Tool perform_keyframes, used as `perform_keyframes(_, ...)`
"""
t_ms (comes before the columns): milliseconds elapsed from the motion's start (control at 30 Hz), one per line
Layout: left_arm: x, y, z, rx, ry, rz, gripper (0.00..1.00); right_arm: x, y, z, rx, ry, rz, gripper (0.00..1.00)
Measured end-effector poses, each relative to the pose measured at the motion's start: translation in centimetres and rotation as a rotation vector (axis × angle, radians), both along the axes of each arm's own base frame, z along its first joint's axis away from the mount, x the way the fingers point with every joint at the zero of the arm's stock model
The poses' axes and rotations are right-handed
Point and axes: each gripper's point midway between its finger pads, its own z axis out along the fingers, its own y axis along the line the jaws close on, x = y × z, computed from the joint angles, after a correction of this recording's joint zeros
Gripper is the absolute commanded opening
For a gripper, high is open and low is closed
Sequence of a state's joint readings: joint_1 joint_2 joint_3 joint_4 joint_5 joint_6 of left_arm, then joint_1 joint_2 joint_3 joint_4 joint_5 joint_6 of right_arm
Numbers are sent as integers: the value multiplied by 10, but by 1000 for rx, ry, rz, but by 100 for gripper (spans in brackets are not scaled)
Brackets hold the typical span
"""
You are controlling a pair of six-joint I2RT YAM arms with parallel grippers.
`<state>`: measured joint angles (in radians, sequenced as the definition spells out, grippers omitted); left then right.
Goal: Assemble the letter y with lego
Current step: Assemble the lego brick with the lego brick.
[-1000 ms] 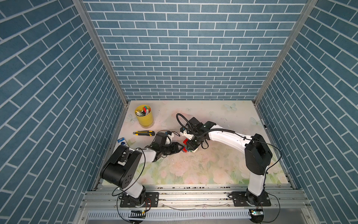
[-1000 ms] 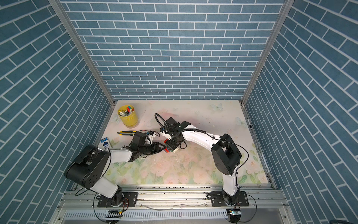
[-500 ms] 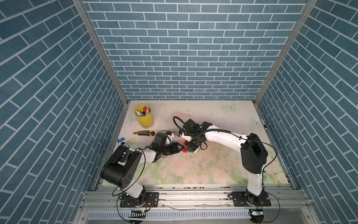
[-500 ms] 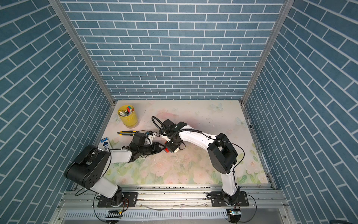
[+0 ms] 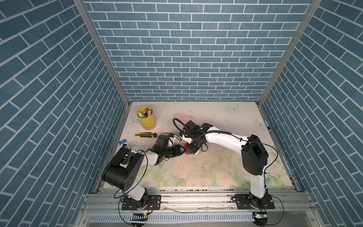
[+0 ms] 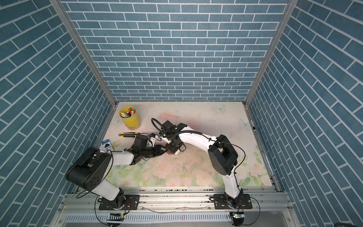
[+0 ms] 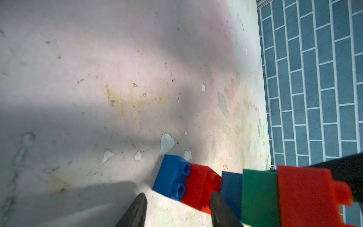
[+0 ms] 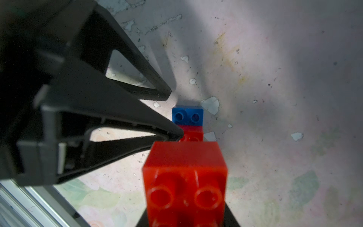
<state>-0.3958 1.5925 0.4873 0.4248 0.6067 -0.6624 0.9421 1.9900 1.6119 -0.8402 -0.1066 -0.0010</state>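
Looking at the left gripper [image 7: 177,194], its jaws are apart around the blue-and-red pair [image 7: 188,184]: one fingertip [image 8: 174,134] touches the red brick, while the other finger [image 8: 157,92] stands just off the blue one. The right gripper [image 5: 191,149] points nearly straight down beside it, clamped on the lego stack [image 7: 259,194] of red, green and blue. The stack's blue end is right against the pair's red brick, but I can't tell if they're joined. Past the left fingertips it's worn mat [image 5: 216,169] up to the tiled wall [image 7: 314,98]. A utility knife [image 5: 145,135] and a yellow pen cup [image 5: 146,119] sit off beside the left wrist, well apart.
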Motion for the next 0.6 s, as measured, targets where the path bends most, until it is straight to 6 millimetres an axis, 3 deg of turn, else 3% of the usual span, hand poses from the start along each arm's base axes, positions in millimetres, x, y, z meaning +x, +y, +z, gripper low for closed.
perform_keyframes(600,-1,0,-1,-5,-2,5,53,1,-2,1,-89,-7,-13,27)
